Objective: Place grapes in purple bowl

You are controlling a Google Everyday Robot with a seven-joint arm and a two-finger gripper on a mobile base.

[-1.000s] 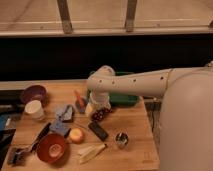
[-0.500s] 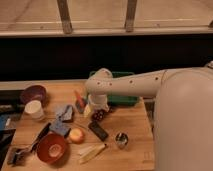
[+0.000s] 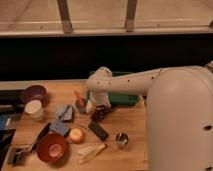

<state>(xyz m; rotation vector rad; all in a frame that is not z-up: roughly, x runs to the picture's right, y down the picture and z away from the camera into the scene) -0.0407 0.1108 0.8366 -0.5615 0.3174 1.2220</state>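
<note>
The white robot gripper [image 3: 94, 106] hangs near the middle of the wooden counter [image 3: 131, 131], just beside the small dark reddish-purple bunch of grapes [image 3: 101, 113] — whether it stands apart or together I cannot tell — with the round, smooth plastic purple bowl [image 3: 33, 93] well apart by the back-left corner.

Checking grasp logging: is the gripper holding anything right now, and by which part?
Cannot be told. The gripper is low over the small bunch of dark reddish-purple grapes on the wooden table, but the arm hides any contact.
</note>
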